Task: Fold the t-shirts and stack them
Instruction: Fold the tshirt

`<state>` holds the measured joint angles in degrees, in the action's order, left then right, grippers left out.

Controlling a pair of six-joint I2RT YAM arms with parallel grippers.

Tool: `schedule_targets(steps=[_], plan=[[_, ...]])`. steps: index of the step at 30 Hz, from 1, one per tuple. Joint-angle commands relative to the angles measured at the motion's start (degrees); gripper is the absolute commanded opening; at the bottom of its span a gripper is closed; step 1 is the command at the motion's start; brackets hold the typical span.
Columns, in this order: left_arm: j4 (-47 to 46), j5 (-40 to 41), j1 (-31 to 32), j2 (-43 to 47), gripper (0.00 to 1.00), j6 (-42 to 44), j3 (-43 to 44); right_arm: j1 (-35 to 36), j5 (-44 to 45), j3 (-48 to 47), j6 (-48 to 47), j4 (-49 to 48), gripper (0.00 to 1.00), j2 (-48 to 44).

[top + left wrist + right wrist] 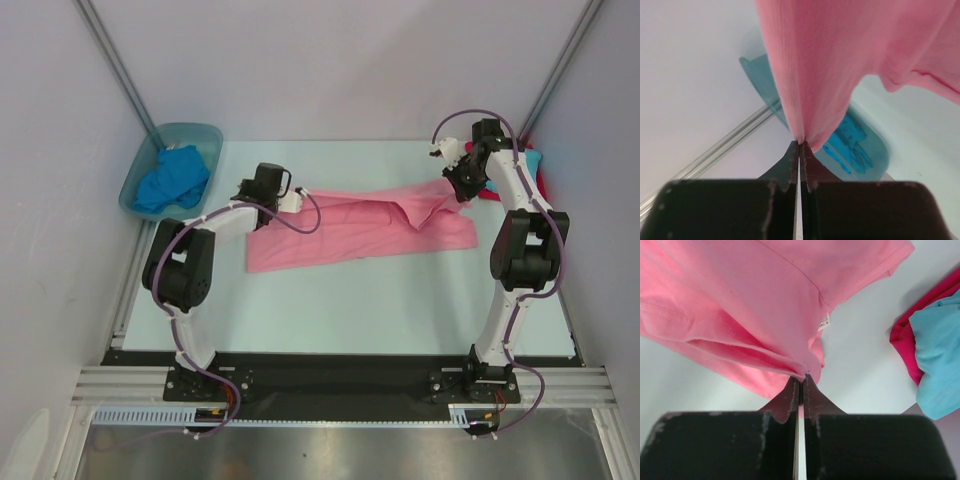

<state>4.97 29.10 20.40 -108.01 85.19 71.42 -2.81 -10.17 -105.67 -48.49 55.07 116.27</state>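
The pink t-shirt (360,228) is stretched across the middle of the table, with its far edge lifted. My left gripper (296,201) is shut on the shirt's left end; in the left wrist view the pink t-shirt (840,60) hangs from the closed tips of that gripper (800,144). My right gripper (461,194) is shut on the right end, where the pink t-shirt (740,300) bunches into the closed tips of that gripper (801,376). A royal blue t-shirt (172,180) lies crumpled in the tub. A red t-shirt (915,340) and a turquoise t-shirt (940,350) lie together at the back right.
The blue-green translucent tub (190,128) stands at the back left corner against the wall. The red and turquoise shirts (537,165) are mostly hidden behind the right arm in the top view. Grey walls enclose the table on three sides.
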Motion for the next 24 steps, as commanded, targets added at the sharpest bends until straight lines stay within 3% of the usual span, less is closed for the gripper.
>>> schedule_targets(steps=[1, 24], plan=[[-9.2, 4.4, -1.3, -1.7, 0.0, 2.3, 2.7, -0.4, 0.7, -2.5, -0.1, -0.7, 0.0, -0.3], [-30.8, 9.5, -1.9, -6.3, 0.0, 11.4, -1.1, 0.9, 5.6, 2.7, 4.6, -20.3, 0.0, 0.7]])
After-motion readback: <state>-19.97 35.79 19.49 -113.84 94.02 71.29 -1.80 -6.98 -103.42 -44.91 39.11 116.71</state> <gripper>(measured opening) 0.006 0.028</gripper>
